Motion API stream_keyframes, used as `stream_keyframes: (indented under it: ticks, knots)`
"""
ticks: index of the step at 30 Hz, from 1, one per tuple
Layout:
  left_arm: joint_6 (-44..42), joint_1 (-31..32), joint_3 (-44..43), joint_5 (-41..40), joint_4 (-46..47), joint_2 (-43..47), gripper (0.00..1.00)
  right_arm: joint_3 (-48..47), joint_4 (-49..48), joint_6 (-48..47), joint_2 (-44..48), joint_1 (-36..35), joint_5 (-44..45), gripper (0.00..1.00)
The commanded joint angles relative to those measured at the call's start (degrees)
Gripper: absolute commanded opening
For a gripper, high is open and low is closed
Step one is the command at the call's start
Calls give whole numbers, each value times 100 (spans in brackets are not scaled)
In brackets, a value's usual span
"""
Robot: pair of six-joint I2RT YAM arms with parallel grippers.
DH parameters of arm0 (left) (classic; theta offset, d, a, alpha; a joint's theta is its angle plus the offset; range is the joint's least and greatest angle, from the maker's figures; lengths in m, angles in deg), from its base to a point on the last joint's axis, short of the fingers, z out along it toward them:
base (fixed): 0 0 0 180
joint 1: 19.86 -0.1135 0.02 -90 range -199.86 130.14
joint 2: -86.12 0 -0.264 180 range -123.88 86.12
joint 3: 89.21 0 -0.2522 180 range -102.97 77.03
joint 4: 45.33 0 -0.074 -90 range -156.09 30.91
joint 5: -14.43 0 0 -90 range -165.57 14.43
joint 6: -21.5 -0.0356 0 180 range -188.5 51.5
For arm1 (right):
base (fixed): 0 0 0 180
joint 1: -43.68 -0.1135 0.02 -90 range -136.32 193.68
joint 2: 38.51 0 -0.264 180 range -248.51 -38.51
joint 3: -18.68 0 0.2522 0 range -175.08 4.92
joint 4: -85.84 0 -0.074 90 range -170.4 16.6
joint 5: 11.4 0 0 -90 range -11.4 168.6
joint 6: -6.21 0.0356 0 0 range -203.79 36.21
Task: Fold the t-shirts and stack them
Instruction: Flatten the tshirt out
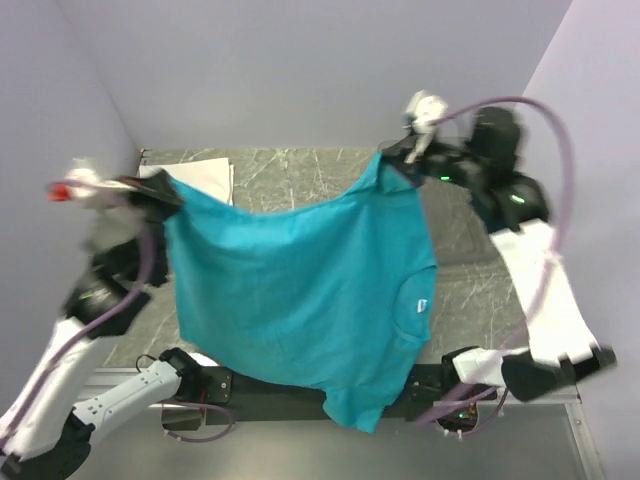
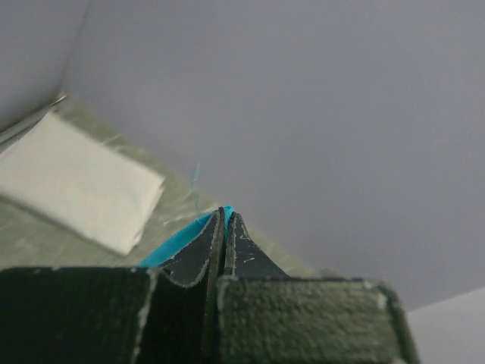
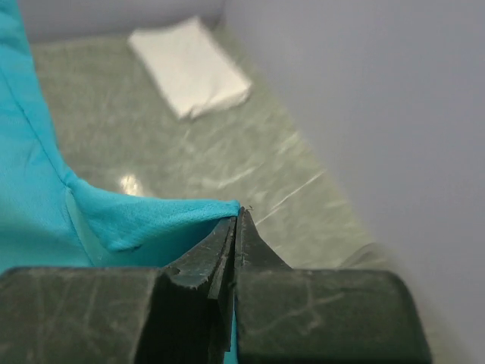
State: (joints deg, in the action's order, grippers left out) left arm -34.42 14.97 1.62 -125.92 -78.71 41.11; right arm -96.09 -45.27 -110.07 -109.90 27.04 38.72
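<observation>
Left gripper [image 1: 165,193] and right gripper [image 1: 393,160] both clenched on teal t-shirt [image 1: 310,290] corners, spread above table [image 1: 300,172]; white t-shirt [image 1: 205,170] lay folded at table's far-left corner.

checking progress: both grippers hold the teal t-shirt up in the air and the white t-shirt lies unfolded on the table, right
No: the white t-shirt lies folded into a neat rectangle on the table, as the right wrist view shows. The left gripper and right gripper do hold the teal t-shirt up in the air.
</observation>
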Motion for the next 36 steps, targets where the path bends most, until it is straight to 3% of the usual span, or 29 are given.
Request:
stream_keyframes:
  ticks: [1,4,7,12,18,24,30,36]
  knots:
    - [1151,-151,1321,-652,-570,-261,1,1184,-428,-324,-488,-58,-117,0]
    - [1864,-896,2351,-232,-448,-612,0,1462,-657,-491,-1374,-163,32,0]
    - [2312,-2004,2890,513,-43,-1357,0,903,-596,-588,-2543,-330,357,0]
    - [2603,-2778,2420,1017,213,-3122,0,-529,-569,-326,-4266,-471,840,0]
    - [2436,-3113,1383,1492,230,-4741,1,-2051,-507,236,-5595,-612,1596,0]
    - [2138,-3263,582,1747,336,-5622,1,-2458,-788,439,-6061,-691,2238,0]
    - [2199,-3439,142,1835,283,-6019,0,-2608,-1114,554,-6299,-709,2984,0]
    - [2120,-3474,518,1791,809,-5686,0,-2590,-1211,528,-6334,-665,3241,0]
